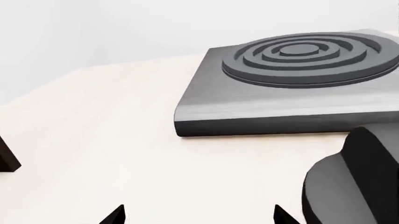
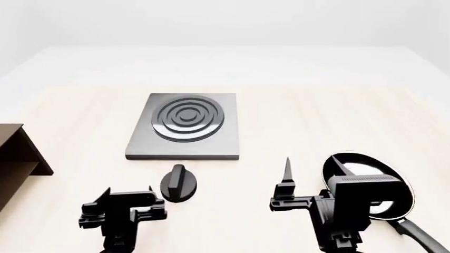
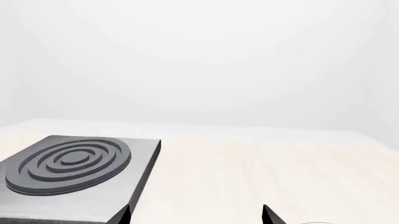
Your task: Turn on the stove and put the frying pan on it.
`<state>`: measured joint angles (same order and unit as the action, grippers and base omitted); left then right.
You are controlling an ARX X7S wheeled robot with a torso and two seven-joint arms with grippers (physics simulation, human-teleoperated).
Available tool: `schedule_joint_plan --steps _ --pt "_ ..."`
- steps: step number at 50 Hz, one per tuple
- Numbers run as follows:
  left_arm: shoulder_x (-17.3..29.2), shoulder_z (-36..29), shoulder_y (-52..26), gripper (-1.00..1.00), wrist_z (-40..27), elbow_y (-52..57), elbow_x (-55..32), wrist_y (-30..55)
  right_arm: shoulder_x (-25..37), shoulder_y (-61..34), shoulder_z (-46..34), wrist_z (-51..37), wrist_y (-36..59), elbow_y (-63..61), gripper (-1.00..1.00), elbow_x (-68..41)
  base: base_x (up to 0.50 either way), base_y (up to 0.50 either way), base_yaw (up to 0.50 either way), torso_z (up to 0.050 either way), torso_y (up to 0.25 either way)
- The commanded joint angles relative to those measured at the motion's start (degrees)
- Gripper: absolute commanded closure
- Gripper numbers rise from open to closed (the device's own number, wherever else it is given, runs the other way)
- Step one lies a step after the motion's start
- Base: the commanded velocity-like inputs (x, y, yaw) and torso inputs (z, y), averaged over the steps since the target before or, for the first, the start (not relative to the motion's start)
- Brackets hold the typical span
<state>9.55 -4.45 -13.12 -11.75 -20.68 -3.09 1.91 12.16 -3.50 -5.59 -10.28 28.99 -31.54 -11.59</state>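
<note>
We are hovering both wide-open, empty grippers low in frame; left gripper [image 2: 119, 208] is nearing the knob [image 2: 178, 183], needing a twist.

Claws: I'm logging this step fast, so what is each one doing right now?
Left claw: open, empty, beside the knob.
Right claw: open, empty, next to the frying pan.

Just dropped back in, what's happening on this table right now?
Nothing is held yet. The left tool hangs open just beside the knob, which sits on the table in front of the stove. The right tool is open over the near left side of the frying pan, which lies on the table to the stove's right. The burner is bare.
</note>
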Motion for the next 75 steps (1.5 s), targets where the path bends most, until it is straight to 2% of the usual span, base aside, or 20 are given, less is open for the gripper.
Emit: schedule_joint_plan --steps 1,15,22,29,30,31,37,42,52,58,60,63,66,69,75 --pt "-0.72 -1.61 -0.78 -1.0 -0.44 -1.76 0.94 -0.42 0.32 0.06 -0.39 -0.17 -0.4 0.54 -1.0 -0.23 0.0 0.0 0.0 0.0 0.0" --pt "-0.59 -3.84 3.96 -1.0 1.28 13.51 -0.68 7.21 0.58 0.9 -0.68 -0.54 -1.86 1.66 -1.0 -0.23 0.0 0.0 0.0 0.0 0.0" --pt "-0.84 -6.06 4.56 -1.0 1.71 14.4 0.05 7.47 0.7 0.81 -0.59 -0.8 -2.07 2.04 -1.0 -0.44 0.0 0.0 0.0 0.0 0.0" --pt "-0.42 -8.97 7.06 -1.0 3.75 22.46 -0.47 10.87 0.72 0.52 -0.41 -1.03 -2.8 3.68 -1.0 -0.5 0.0 0.0 0.0 0.0 0.0" --pt "1.89 -0.38 5.55 -1.0 1.7 31.05 -9.07 19.47 1.47 -0.76 0.16 -0.93 -0.97 2.89 -1.0 -0.97 0.0 0.0 0.0 0.0 0.0" --pt "1.95 2.28 5.51 -1.0 1.44 39.21 -10.06 20.86 1.58 -0.85 0.11 -1.03 -0.76 2.74 -1.0 -0.88 0.0 0.0 0.0 0.0 0.0" --pt "1.78 2.49 5.48 -1.0 0.71 36.47 -9.28 18.81 2.88 -2.29 0.61 -2.26 2.55 -0.29 -1.0 -0.39 0.0 0.0 0.0 0.0 0.0" --pt "1.83 2.67 5.63 -1.0 0.56 36.52 -9.72 18.74 5.32 -4.15 0.1 -2.55 7.23 -4.39 -1.0 0.25 0.0 0.0 0.0 0.0 0.0" --pt "2.21 2.27 6.16 -1.0 0.74 37.19 -10.12 18.11 12.36 -14.58 -0.98 -0.07 27.06 -14.34 -1.0 -2.33 0.0 0.0 0.0 0.0 0.0" --pt "2.7 2.69 6.66 -1.0 0.92 38.82 -11.3 18.91 16.43 -19.93 -1.73 4.11 36.28 -14.92 -1.0 -5.64 0.0 0.0 0.0 0.0 0.0" --pt "2.79 2.77 6.77 -1.0 0.89 39.03 -11.43 18.86 17.48 -19.34 -2.63 4.17 35.63 -14.37 -1.0 -5.0 0.0 0.0 0.0 0.0 0.0" --pt "2.99 2.86 6.89 -1.0 0.82 39.67 -11.71 19.1 19.23 -21.55 -1.84 7.26 43.0 -15.83 -1.0 -8.49 0.0 0.0 0.0 0.0 0.0" --pt "3.16 2.8 6.84 -1.0 0.78 39.84 -11.79 19.16 21.06 -22.14 -2.81 8.25 45.27 -15.73 -1.0 -9.05 0.0 0.0 0.0 0.0 0.0" --pt "3.31 2.64 6.86 -1.0 0.78 39.81 -11.77 19.13 25.55 -22.63 -6.28 8.79 44.98 -15.06 -1.0 -7.64 0.0 0.0 0.0 0.0 0.0" --pt "3.53 2.04 7.07 -1.0 1.01 39.64 -11.77 18.94 29.33 -26.21 -7.05 10.57 50.42 -14.9 -1.0 -8.58 0.0 0.0 0.0 0.0 0.0"
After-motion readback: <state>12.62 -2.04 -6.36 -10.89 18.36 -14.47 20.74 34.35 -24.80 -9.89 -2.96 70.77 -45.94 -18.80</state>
